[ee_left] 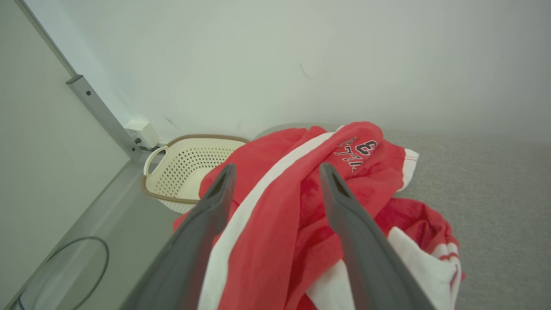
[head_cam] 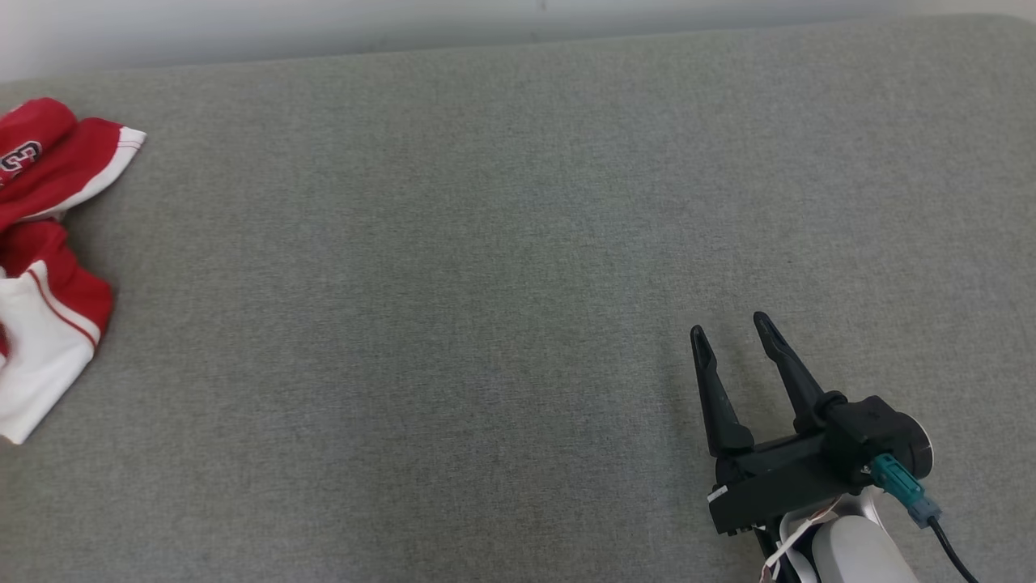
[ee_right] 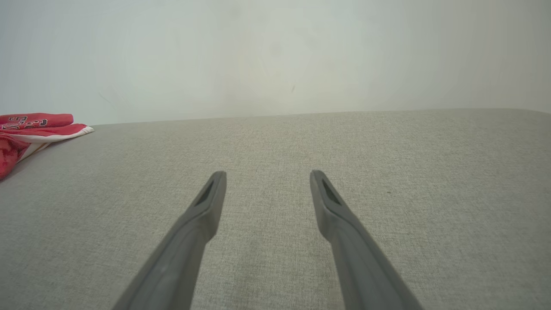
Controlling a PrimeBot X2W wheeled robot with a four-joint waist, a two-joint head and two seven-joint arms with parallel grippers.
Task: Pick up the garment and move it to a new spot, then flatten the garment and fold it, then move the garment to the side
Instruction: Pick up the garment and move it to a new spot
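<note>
The garment (head_cam: 48, 259) is a red and white jersey with dark lettering, crumpled at the far left edge of the grey padded surface (head_cam: 453, 283). In the left wrist view my left gripper (ee_left: 277, 172) hangs open just above the garment (ee_left: 297, 215), its two dark fingers spread over the red cloth with nothing pinched between them. My right gripper (head_cam: 732, 328) stands open at the lower right of the head view, far from the garment, over bare grey fabric. The right wrist view shows my right gripper (ee_right: 267, 174) open and the garment (ee_right: 30, 129) far off at the left.
A cream perforated laundry basket (ee_left: 185, 170) with a brown rim stands on the floor beyond the garment, by a pale wall and a metal rail (ee_left: 103, 114). A cable loop (ee_left: 64, 267) lies on the floor. The grey surface stretches wide to the right.
</note>
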